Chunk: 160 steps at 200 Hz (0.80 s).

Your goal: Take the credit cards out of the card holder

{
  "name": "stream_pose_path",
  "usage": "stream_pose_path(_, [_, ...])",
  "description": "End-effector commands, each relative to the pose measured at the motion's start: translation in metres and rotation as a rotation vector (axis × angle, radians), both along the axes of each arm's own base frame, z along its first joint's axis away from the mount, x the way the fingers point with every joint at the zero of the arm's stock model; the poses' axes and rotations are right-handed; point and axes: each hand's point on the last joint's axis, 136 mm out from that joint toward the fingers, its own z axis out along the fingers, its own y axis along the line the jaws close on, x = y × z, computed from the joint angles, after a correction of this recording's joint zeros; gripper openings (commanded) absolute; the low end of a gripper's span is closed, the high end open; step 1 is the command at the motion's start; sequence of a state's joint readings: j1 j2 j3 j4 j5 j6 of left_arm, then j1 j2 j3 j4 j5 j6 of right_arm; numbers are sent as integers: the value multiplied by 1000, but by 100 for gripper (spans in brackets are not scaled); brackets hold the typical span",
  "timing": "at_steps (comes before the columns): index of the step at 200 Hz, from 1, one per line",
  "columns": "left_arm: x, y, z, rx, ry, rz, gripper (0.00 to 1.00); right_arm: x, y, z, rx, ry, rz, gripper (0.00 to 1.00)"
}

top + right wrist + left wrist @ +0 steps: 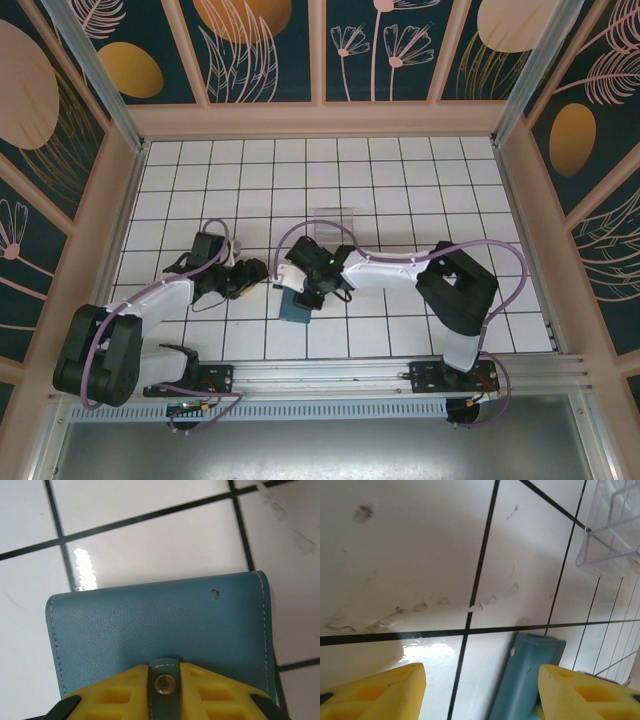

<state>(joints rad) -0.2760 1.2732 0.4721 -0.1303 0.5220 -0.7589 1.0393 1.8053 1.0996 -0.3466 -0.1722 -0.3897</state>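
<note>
Right claw point(165, 671): clamped, on the white tiled bench point(420, 190) nearside of the clear plastic tray point(333, 217), onto the flat teal-blue bifold card holder point(160, 625) by its strap tab point(165, 684). Left claw point(482, 680) stands open, empty; pulling may lift the unpinned holder whole.

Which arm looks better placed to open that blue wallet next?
The right, I'd judge. Its end effector is closed around the strap tab of the shut card holder, so it could probably pull the flap up. The left end effector is open beside the card holder's edge, gripping nothing.
</note>
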Motion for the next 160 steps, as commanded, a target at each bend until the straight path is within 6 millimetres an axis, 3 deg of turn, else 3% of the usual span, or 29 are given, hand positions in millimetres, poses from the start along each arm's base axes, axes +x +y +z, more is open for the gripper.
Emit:
stream_pose_path(1, [-7,-12,-4,-36,34,-26,59,16,-10,6,15,-48,-90,20])
stream_pose_path(43, [-19,-32,-7,-84,56,-105,53,19,-15,5,19,-50,-108,20])
stream_pose_path(95, [-21,-42,-4,-86,44,-156,42,17,-11,8,37,-40,-96,20])
stream_pose_path(160, [-23,-57,-12,-77,63,-218,41,17,-10,9,37,-39,-96,20])
